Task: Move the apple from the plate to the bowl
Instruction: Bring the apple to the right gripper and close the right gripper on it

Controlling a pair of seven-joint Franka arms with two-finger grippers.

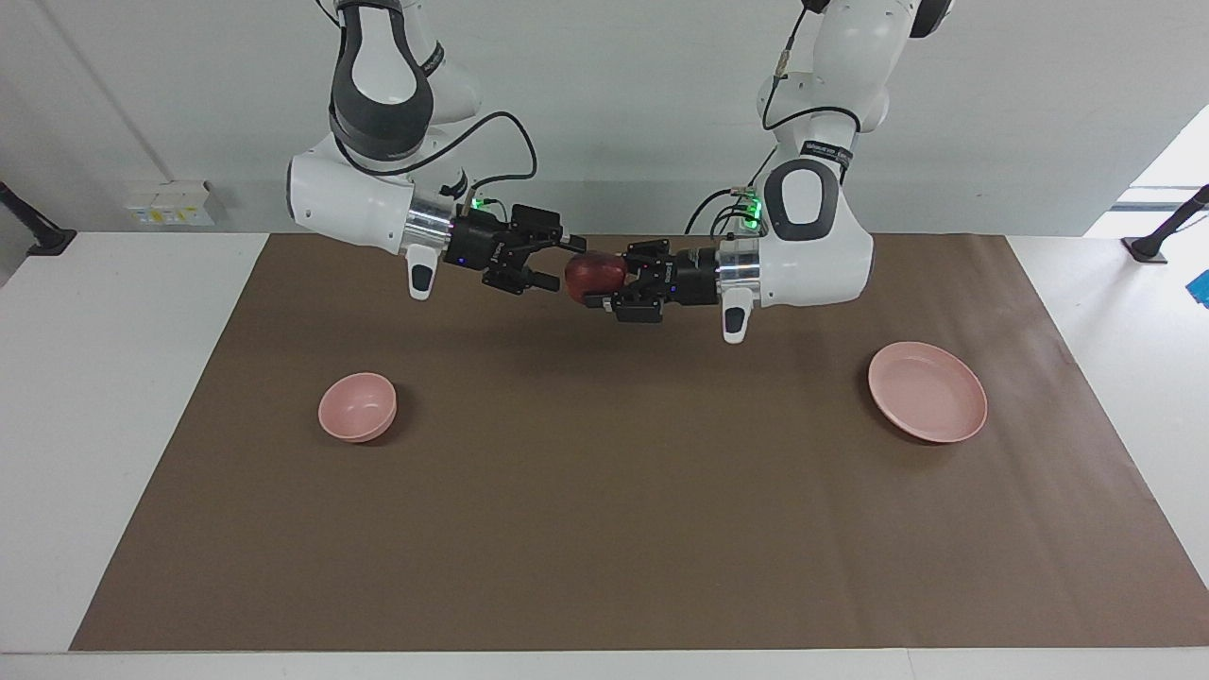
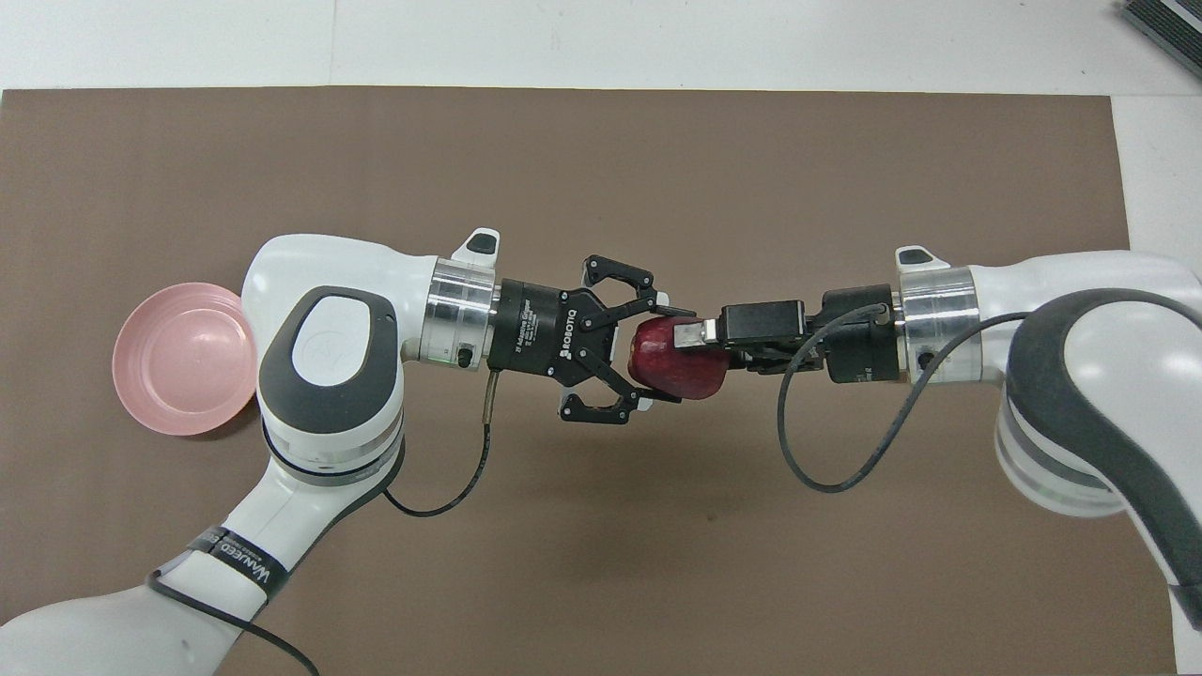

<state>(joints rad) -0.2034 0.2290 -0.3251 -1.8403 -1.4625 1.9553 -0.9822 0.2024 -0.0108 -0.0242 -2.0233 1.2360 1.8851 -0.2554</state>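
Apple (image 1: 594,275) hung in mid-air over the middle of the brown mat (image 1: 604,529), well clear of both dishes, clamped in the left gripper (image 1: 604,280), whose fingers were closed on its sides. The right gripper (image 1: 555,262) had its jaws spread wide and had met the fruit from the other end; in the overhead view one of its fingers lay across the top of the apple, so the open jaws seemed to straddle it without having closed. The plate (image 1: 928,404) sat bare toward the left arm's end of the table, and the bowl (image 1: 357,406) stood empty toward the right arm's end, well apart from the plate. Judging by this, the step in hand was a hand-over between the arms: the pick from the plate was done, and the fruit was being passed to the arm that could reach the bowl. The next move would call for the right gripper to close firmly on the apple before the left let go; a release too soon would likely drop it onto the mat, where a round fruit could roll. After that the left arm would need to back off straight, and the right would carry the apple over the bowl and lower it in, a snug fit.
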